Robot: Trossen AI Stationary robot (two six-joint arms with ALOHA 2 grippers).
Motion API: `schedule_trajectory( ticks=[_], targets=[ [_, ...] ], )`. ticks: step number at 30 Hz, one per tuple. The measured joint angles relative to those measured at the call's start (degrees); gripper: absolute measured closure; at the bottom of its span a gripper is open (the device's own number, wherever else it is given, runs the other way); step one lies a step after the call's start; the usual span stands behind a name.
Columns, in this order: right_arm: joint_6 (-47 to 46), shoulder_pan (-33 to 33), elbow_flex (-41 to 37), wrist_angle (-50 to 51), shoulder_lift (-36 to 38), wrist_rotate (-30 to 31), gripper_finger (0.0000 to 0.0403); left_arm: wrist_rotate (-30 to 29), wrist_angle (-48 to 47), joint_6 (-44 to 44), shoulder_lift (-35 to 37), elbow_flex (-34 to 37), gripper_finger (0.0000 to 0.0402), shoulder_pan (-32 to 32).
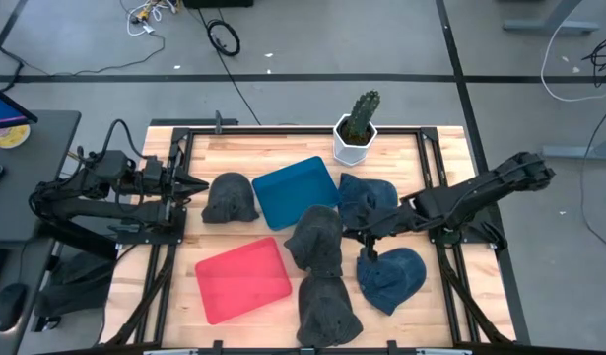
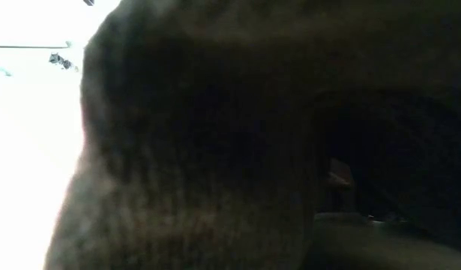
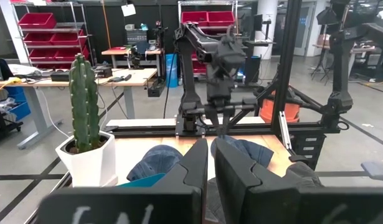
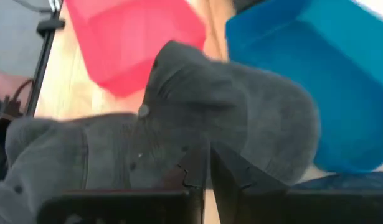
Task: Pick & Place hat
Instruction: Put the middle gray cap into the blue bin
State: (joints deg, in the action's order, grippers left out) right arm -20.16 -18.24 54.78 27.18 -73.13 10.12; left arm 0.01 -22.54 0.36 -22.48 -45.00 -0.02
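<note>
Several hats lie on the wooden table: a dark grey one [image 1: 229, 197] at the left, a grey cap [image 1: 317, 240] in the middle, another grey one [image 1: 327, 311] at the near edge, and two blue denim caps [image 1: 367, 197] [image 1: 391, 276] at the right. My right gripper [image 1: 350, 235] is shut and slants down, its tips over the right side of the middle grey cap [image 4: 241, 118]. My left gripper [image 1: 199, 184] is shut and waits level at the table's left edge, beside the dark grey hat.
A blue tray [image 1: 296, 190] lies at the far middle and a red tray [image 1: 241, 279] at the near left. A cactus in a white pot [image 1: 357, 128] stands at the far edge. In the low view, a dark grey hat [image 2: 215, 150] close to the camera fills the picture.
</note>
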Motion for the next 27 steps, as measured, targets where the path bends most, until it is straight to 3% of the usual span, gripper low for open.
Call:
schedule_trajectory(
  ticks=[9,22,27],
  targets=[
    [3.15,1.99,0.0,-1.14,-5.54,-1.56,0.0335,0.0,0.02,0.0,0.0,-0.01,0.0371,-0.01],
    [5.66,6.4,-0.04,-5.9,-12.92,-1.59,0.015,0.01,0.02,-0.01,0.0,-0.01,0.0371,-0.01],
    [4.41,7.59,-0.11,-9.0,-17.18,-2.18,0.0116,0.0,0.02,0.0,0.0,-0.01,0.0371,0.01]
  ],
)
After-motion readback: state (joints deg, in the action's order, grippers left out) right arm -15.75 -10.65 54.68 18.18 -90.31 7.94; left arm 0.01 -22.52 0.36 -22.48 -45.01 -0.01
